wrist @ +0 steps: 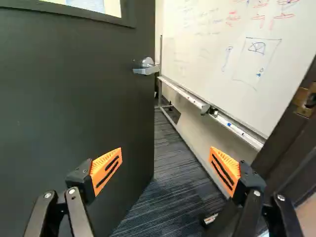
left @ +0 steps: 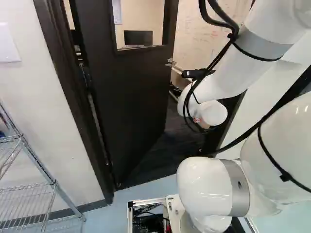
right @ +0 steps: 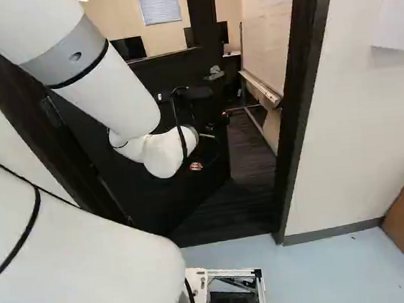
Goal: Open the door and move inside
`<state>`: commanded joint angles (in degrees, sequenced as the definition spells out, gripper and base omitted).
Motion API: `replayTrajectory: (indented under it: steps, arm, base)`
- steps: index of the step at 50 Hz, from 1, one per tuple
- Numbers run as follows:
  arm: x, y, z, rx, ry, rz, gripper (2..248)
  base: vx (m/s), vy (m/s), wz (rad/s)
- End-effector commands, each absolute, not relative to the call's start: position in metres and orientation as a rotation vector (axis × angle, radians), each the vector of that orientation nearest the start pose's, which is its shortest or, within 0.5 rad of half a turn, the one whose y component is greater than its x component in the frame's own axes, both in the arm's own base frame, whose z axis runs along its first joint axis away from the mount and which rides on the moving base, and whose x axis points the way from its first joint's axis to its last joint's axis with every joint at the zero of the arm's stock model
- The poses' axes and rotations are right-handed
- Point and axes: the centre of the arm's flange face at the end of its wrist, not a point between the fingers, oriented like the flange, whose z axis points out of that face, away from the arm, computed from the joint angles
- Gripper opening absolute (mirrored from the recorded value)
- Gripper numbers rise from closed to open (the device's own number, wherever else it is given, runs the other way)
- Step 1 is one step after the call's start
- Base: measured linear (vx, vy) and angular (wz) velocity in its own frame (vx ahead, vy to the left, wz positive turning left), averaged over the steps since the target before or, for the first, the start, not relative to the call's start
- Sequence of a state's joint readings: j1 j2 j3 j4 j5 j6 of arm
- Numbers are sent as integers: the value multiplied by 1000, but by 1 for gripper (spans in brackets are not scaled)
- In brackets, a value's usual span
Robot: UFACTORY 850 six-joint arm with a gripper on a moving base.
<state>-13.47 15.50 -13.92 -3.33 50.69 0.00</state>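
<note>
Two orange-padded fingers (wrist: 106, 170) stand spread wide before the door (wrist: 74, 98) — it hangs open, swung into the room beyond. Lever handle (wrist: 146, 70) near its free edge; whiteboard (wrist: 207, 54) past that edge — dark carpet (wrist: 165, 197) alongside.

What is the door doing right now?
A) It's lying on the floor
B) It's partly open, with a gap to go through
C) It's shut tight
B: the door has swung away from its frame, and dark carpet shows in the gap between them.
</note>
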Motion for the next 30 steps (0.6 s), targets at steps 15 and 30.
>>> replayTrajectory:
  steps: [15, 30]
  arm:
    - [316, -72, 427, -2511, 202, -2104, 247]
    - [316, -72, 427, -2511, 202, -2104, 247]
  base:
    - [62, 74, 268]
    - [80, 86, 265]
